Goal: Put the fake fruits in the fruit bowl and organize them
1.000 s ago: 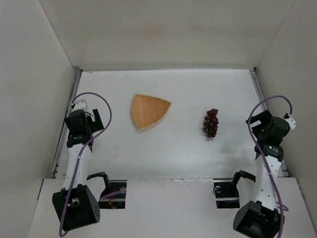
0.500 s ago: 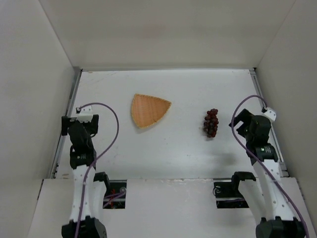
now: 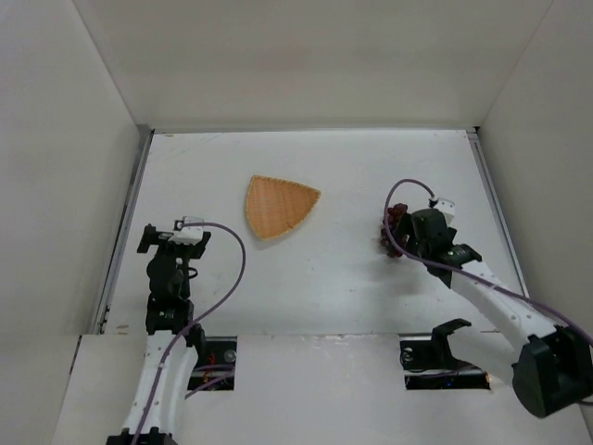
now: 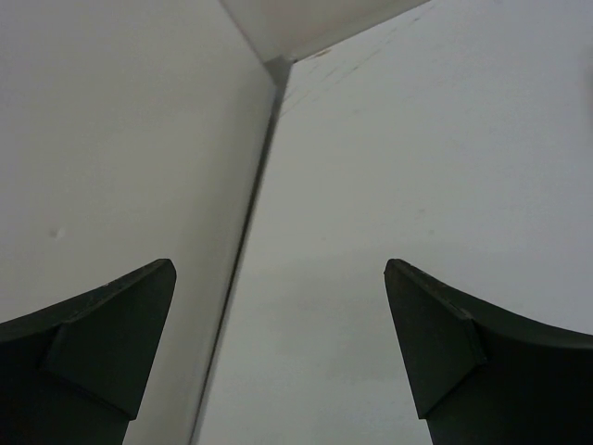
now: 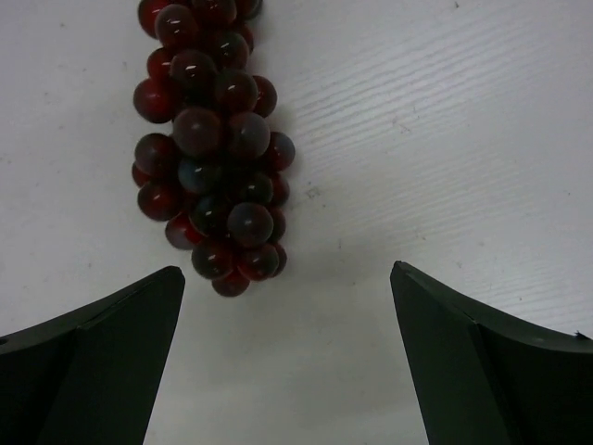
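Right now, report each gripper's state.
Left gripper: open, holding nothing.
Right gripper: open, holding nothing; the grapes lie just ahead of it, not gripped.

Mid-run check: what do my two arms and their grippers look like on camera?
The left arm and right arm have white links with black joints. A purple cable loops along each. The left gripper and right gripper have dark, wedge-shaped fingers.

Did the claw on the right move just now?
Yes. The right gripper swung leftward, away from the right wall, right up to the grapes.
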Available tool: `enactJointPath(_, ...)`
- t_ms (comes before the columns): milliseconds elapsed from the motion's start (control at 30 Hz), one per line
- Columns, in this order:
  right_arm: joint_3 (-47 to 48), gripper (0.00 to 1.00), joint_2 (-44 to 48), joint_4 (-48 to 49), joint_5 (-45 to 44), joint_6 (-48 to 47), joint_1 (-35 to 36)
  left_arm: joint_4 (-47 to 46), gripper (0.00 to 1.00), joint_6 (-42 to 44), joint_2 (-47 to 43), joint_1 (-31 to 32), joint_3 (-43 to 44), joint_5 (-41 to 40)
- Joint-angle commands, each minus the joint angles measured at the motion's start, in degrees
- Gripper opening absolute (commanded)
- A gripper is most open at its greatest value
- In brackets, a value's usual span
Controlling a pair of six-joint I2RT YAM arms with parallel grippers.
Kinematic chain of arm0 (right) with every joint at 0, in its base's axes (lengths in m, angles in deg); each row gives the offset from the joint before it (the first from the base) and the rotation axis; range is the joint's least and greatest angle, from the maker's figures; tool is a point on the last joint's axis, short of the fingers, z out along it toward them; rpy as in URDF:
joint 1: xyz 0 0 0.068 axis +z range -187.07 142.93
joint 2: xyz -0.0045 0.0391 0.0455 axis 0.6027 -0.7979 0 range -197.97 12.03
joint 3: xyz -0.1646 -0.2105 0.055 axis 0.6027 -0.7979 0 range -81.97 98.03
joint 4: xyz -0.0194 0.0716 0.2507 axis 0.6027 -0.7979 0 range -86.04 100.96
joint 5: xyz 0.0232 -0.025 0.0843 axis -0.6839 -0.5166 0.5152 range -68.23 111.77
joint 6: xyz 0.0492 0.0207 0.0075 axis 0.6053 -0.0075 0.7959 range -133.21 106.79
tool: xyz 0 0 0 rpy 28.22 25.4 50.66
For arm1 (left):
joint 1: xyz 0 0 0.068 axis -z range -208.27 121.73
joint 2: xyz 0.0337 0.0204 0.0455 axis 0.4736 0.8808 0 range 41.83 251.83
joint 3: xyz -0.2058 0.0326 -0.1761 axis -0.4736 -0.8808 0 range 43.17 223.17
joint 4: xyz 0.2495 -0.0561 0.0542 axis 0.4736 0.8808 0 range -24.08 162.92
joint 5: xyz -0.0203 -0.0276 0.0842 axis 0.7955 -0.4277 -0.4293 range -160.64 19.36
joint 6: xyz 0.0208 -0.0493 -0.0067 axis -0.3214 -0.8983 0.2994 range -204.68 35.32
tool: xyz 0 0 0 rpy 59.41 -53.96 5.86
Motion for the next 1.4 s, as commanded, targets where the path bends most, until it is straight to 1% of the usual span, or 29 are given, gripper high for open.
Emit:
enactJointPath(0, 6.3, 1.00, -5.1, 7.8, -4.4, -1.3, -0.9, -9.6, 1.00, -8.3, 7.0, 4.7, 6.7, 1.0)
enactJointPath(67, 8.5, 1.00, -9.8, 9.4, -3.7, -2.2, -3.2, -11.7, 1.00, -14.1, 11.7, 6.3, 9.7, -0.7)
enactJointPath(133, 10.9, 1.00, -14.9, 10.4, -0.9, -3.3, -4.4, -12.1, 1.00, -20.2, 15.4, 6.2, 12.2, -2.6)
enactJointPath(200, 12.7, 1.00, -19.4, 11.1, 2.7, -4.0, -5.2, -10.7, 1.00, -28.5, 18.6, 4.9, 14.5, -5.2)
enactJointPath(267, 13.7, 1.00, -23.1, 11.9, 6.2, -4.0, -5.7, -7.3, 1.00, -37.1, 21.2, 3.5, 15.9, -6.4)
enactJointPath(367, 15.6, 1.00, -27.8, 12.2, 9.2, -4.4, -5.5, -0.4, 1.00, -48.0, 23.7, 2.3, 16.3, -4.9)
enactJointPath(500, 18.3, 0.99, -32.4, 10.9, 9.6, -5.3, -5.1, 1.4, 0.97, -53.5, 24.6, 0.0, 14.5, 0.2)
enactJointPath(567, 19.5, 0.80, -33.3, 10.9, 11.6, -5.8, -5.7, 1.1, 0.97, -54.6, 23.7, -1.5, 13.4, 1.9)
enactJointPath(600, 20.9, 0.58, -33.8, 10.9, 12.9, -6.4, -5.8, 0.9, 0.97, -54.6, 23.4, -2.3, 13.2, 2.5)
enactJointPath(633, 22.3, 0.41, -33.9, 10.6, 13.5, -7.0, -5.6, 0.7, 0.97, -54.5, 23.1, -3.1, 13.0, 2.9)
enactJointPath(667, 23.6, 0.29, -33.8, 10.1, 13.7, -7.4, -5.5, 0.7, 0.97, -54.5, 22.9, -3.8, 12.8, 2.9)
enactJointPath(700, 26.3, 0.12, -33.0, 8.8, 13.1, -7.8, -5.1, 0.6, 0.97, -54.5, 22.8, -4.5, 12.5, 2.9)
enactJointPath(733, 28.7, 0.07, -32.0, 7.8, 12.6, -8.0, -4.0, 0.5, 0.98, -54.5, 22.8, -5.3, 12.4, 3.0)
enactJointPath(900, 42.3, 0.03, -28.9, 6.4, 10.0, -8.3, 3.3, -0.7, 0.97, -53.8, 22.6, -7.5, 11.9, 3.8)
enactJointPath(1033, 52.8, 0.01, -32.1, 7.2, 9.2, -9.5, 10.7, -1.5, 0.95, -50.9, 23.4, -6.7, 13.0, 3.2)
enactJointPath(1100, 56.4, 0.02, -35.6, 9.3, 9.7, -10.5, 14.4, -1.4, 0.95, -48.9, 24.7, -6.1, 15.2, 3.1)
enactJointPath(1200, 61.9, 0.04, -43.6, 11.3, 10.3, -11.1, 19.1, -1.6, 0.95, -47.6, 26.2, -5.6, 18.4, 3.3)
enactJointPath(1300, 67.5, 0.07, -52.6, 12.7, 10.1, -10.7, 22.4, -1.6, 0.96, -47.0, 27.0, -5.3, 20.6, 3.7)
enactJointPath(1367, 70.9, 0.11, -57.3, 12.8, 10.1, -10.7, 23.8, -1.6, 0.96, -46.4, 27.2, -5.3, 21.1, 3.7)
